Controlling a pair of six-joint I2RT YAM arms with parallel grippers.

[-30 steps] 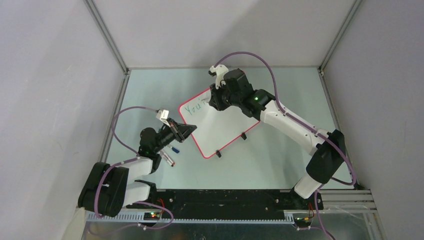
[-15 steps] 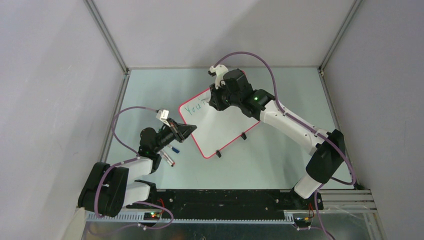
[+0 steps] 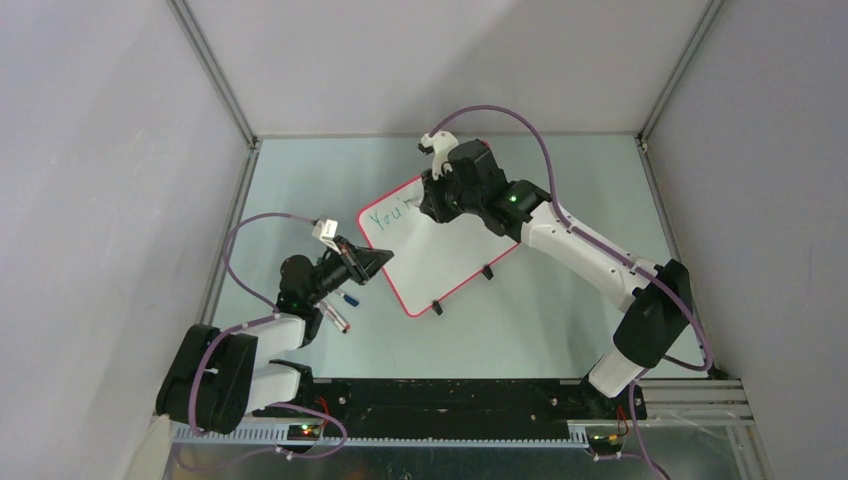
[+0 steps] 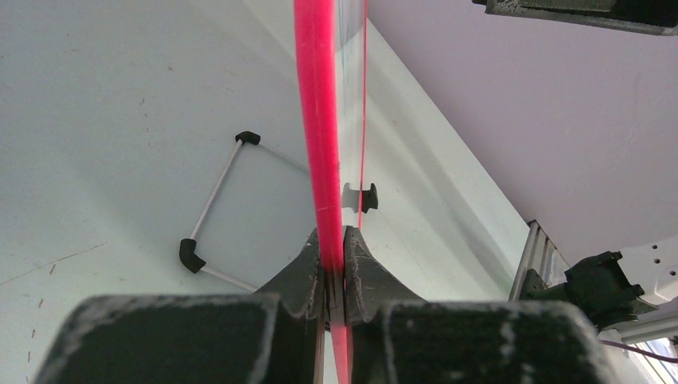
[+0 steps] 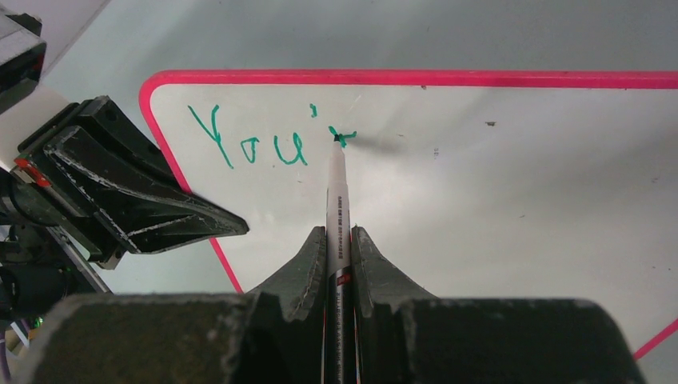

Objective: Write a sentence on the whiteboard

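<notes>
Currently I read the task as under way, at an early stage. On the whiteboard (image 3: 445, 255) the green lettering (image 5: 248, 146) reads "You'", and a short fresh stroke sits at its 3 o'clock side, under the tip of the marker (image 5: 335, 188). I judge that most of the sentence remains to be written; the board surface toward 3 o'clock and 6 o'clock of the lettering is unwritten.

The whiteboard sits near the middle of the tabletop (image 3: 570, 300), turned diagonally. The right end effector (image 5: 338, 244) is closed on the marker barrel, tip touching the board. The left end effector (image 4: 333, 252) is clamped on the board's red-pink rim at its 9 o'clock edge.

No container appears in any view. Two loose pens (image 3: 337, 318) lie on the tabletop near the left arm.
</notes>
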